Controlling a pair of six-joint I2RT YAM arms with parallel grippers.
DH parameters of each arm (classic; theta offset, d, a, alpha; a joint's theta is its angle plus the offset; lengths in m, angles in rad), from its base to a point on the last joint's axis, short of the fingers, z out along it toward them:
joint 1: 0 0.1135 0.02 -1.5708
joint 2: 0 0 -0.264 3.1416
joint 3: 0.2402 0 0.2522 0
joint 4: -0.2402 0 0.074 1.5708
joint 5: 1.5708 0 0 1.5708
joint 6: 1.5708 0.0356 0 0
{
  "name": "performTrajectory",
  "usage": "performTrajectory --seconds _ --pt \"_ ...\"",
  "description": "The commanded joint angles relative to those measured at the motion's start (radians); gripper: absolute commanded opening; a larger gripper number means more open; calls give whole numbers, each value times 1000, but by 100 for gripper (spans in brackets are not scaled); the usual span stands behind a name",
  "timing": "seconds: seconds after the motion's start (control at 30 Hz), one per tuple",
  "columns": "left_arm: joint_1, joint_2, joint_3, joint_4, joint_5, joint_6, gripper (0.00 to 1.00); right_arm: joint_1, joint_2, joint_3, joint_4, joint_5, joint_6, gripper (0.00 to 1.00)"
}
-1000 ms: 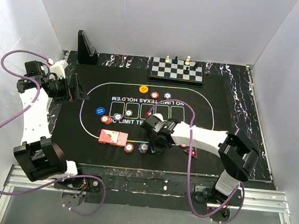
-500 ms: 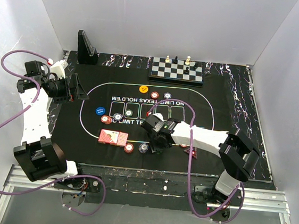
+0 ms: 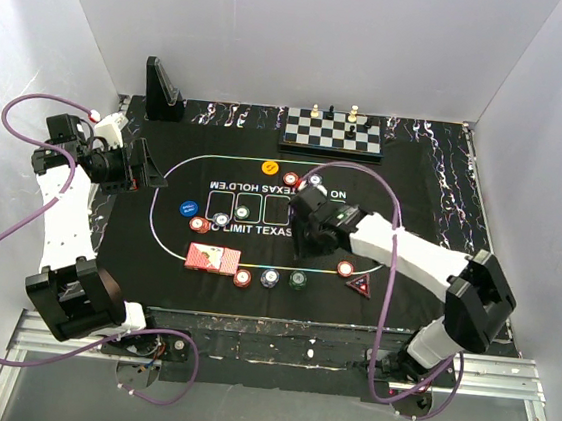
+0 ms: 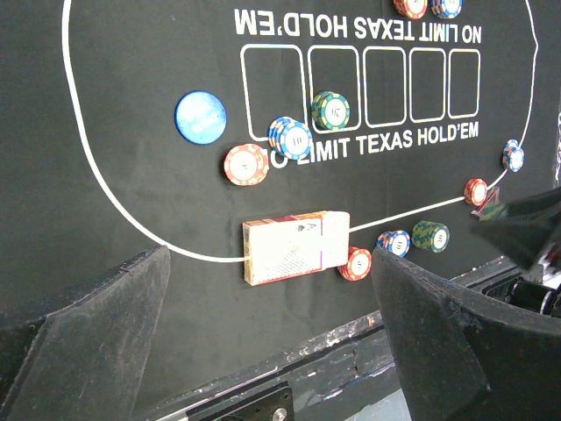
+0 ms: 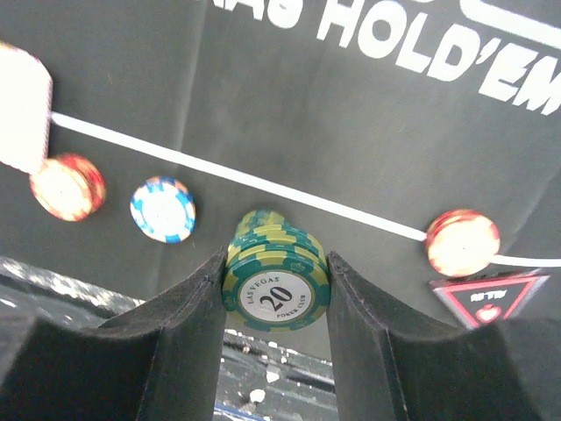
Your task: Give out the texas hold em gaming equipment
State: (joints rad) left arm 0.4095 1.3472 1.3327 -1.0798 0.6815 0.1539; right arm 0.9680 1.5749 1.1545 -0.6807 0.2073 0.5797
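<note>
your right arm (image 3: 412,256) has swung outward and carried its wrist toward the printed boxes (image 4: 359,83); the right gripper (image 5: 274,263) clamps the green chip stack (image 5: 274,289) on the near side of the white line (image 5: 131,140). your left gripper (image 4: 263,346) hangs wide apart at the left side. the card deck (image 3: 213,259) looks undealt and chips (image 3: 200,224) lie in loose groups, so i judge most work remains. the black mat (image 3: 173,231) is flat; white walls (image 3: 279,39) enclose it.

A black-and-white chessboard (image 3: 331,133) with upright pieces (image 3: 352,113) sits top centre; a black triangular stand (image 3: 161,90) upper left; the printed black mat (image 3: 267,252) fills the middle
</note>
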Motion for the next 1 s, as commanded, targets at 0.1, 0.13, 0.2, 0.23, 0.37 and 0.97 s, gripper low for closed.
performTrajectory --seconds 0.1,0.13,0.2,0.23,0.37,0.97 --pt "3 -30 13 0 9 9 100 -201 -9 169 -2 0 -104 1" --pt "3 -29 16 -2 9 9 100 -239 17 189 1 3 -115 1" --pt "5 -25 23 -3 3 12 100 -308 84 241 -3 10 -130 1" --pt "3 -19 25 -8 3 15 100 -342 124 279 -3 18 -138 1" --pt "3 -3 36 -9 4 16 100 -445 299 417 -8 18 -162 1" --pt "3 66 65 -5 6 32 100 -558 773 919 -92 15 -184 1"
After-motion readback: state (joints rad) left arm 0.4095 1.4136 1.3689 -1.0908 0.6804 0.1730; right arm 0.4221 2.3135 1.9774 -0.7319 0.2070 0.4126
